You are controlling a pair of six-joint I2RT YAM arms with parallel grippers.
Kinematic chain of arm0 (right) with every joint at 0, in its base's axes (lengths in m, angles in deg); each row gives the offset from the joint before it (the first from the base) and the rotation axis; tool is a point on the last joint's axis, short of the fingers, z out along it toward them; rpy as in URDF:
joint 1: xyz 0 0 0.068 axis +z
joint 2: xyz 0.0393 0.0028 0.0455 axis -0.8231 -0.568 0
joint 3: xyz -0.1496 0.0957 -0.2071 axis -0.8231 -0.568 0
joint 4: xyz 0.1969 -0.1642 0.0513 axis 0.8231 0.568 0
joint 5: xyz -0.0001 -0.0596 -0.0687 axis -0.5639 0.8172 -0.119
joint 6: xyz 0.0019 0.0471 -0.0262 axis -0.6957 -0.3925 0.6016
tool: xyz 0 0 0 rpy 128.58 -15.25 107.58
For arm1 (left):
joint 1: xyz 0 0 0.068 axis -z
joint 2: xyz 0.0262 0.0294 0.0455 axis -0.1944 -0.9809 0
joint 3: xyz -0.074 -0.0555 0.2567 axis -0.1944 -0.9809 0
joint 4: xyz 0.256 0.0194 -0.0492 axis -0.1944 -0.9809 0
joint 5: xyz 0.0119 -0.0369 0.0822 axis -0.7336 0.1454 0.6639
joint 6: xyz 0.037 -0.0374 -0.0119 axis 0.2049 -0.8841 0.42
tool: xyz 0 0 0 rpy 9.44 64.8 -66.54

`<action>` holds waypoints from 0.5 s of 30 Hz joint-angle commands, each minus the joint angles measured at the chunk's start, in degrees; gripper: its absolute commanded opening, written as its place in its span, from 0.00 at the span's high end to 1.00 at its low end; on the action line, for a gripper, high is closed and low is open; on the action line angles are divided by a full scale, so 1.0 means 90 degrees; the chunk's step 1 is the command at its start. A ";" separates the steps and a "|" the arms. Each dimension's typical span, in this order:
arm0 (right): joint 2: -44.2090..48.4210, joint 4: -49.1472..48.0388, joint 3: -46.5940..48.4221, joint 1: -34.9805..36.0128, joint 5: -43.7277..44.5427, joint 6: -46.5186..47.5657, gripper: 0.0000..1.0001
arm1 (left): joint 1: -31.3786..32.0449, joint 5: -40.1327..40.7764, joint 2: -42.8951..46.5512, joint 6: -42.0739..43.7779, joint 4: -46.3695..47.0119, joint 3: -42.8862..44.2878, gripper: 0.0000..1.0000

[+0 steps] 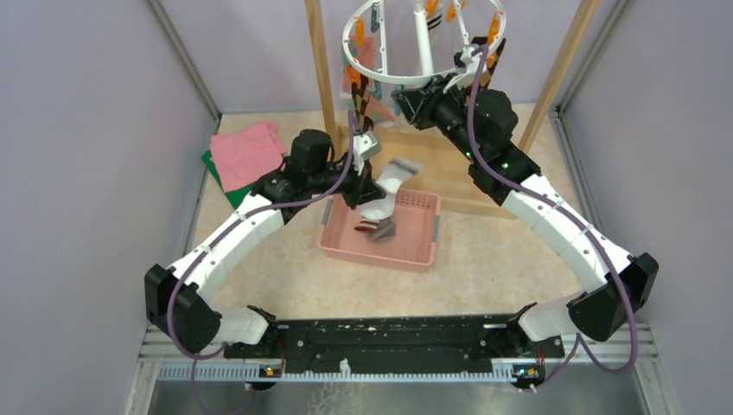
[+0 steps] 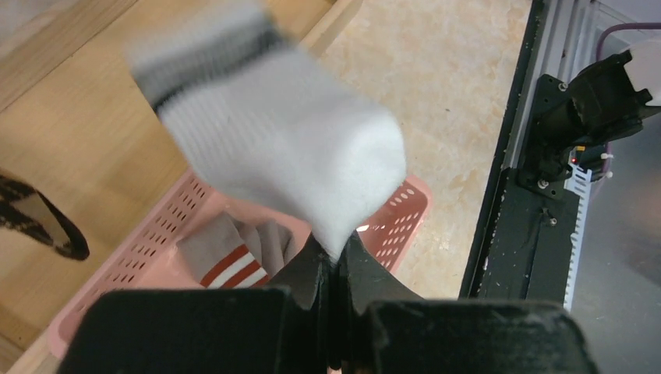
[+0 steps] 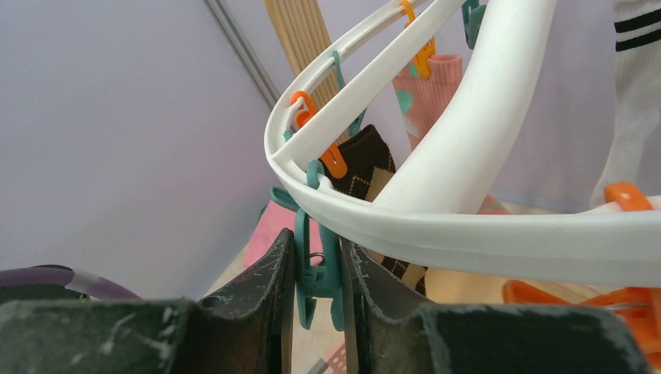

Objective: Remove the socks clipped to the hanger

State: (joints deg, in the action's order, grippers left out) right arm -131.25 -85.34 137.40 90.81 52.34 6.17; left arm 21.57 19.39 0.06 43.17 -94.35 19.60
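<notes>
**Holdings at the sock hanger, both my grippers occupied**

Item 1. My left gripper (image 2: 335,261): jaws pinched fully together on the toe end of a white ribbed sock (image 2: 288,148), soft knit with dark bands at the cuff. It hangs over the basket.

Item 2. Basket (image 1: 415,252): pink plastic, rectangular, with perforated walls, on the desk (image 1: 484,268) at the centre of the top view. Inside lies a crumpled grey sock (image 2: 234,261) with red and white stripes.

Item 3. My right gripper (image 3: 316,261): jaws drawn narrow, one finger on each side of a teal clip (image 3: 316,280) that dangles from the ring's lower edge. It holds nothing else.

Item 4. Hanger (image 3: 468,156): smooth white plastic, a round ring with curved cross bars, at 12 o'clock from the basket and raised within a wooden frame (image 1: 320,60).

Item 5. Socks on the clips: a dark brown argyle sock (image 3: 370,167) with tan diamonds under an orange clip (image 3: 331,156); a pink sock (image 3: 433,93) with teal patches; a white sock with black stripes (image 3: 635,93) at 3 o'clock in my right wrist view.

Item 6. Folded cloths (image 1: 246,151), pink over green, at 10 o'clock from the basket.
</notes>
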 commanded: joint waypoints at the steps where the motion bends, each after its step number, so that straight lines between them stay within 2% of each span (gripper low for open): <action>1: 0.0271 -0.0260 0.0157 -0.0149 0.0054 -0.0145 1.00 | 0.0033 0.0124 0.0206 0.0231 0.0145 0.0032 1.00; 2: 0.0273 -0.0266 0.0162 -0.0150 0.0059 -0.0162 1.00 | 0.0035 0.0136 0.0175 0.0238 0.0139 0.0044 1.00; 3: 0.0276 -0.0260 0.0176 -0.0155 0.0056 -0.0165 1.00 | 0.0036 0.0158 0.0149 0.0248 0.0143 0.0040 0.90; 5: 0.0295 -0.0200 0.0215 -0.0148 0.0059 -0.0149 1.00 | 0.0032 0.0206 0.0100 0.0278 0.0096 0.0111 0.44; 6: 0.0313 -0.0164 0.0222 -0.0154 0.0053 -0.0146 1.00 | 0.0038 0.0288 0.0076 0.0266 0.0045 0.0189 0.26; 7: 0.0330 -0.0140 0.0208 -0.0156 0.0058 -0.0126 1.00 | 0.0031 0.0362 0.0085 0.0261 -0.0014 0.0283 0.14; 8: 0.0358 -0.0118 0.0200 -0.0171 0.0057 -0.0119 1.00 | 0.0031 0.0443 0.0105 0.0268 -0.0075 0.0347 0.06; 9: 0.0381 -0.0099 0.0193 -0.0195 0.0057 -0.0117 1.00 | 0.0035 0.0453 0.0137 0.0298 -0.0134 0.0397 0.02; 15: 0.0500 0.0031 0.0168 -0.0308 -0.0114 -0.0161 1.00 | 0.0029 0.0817 0.0329 0.0359 -0.0457 0.0411 0.01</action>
State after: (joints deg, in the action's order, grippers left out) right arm -129.54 -83.57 137.40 89.54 51.36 5.12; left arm 21.57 23.93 0.37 45.07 -97.16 21.41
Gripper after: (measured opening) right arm 0.214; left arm 0.987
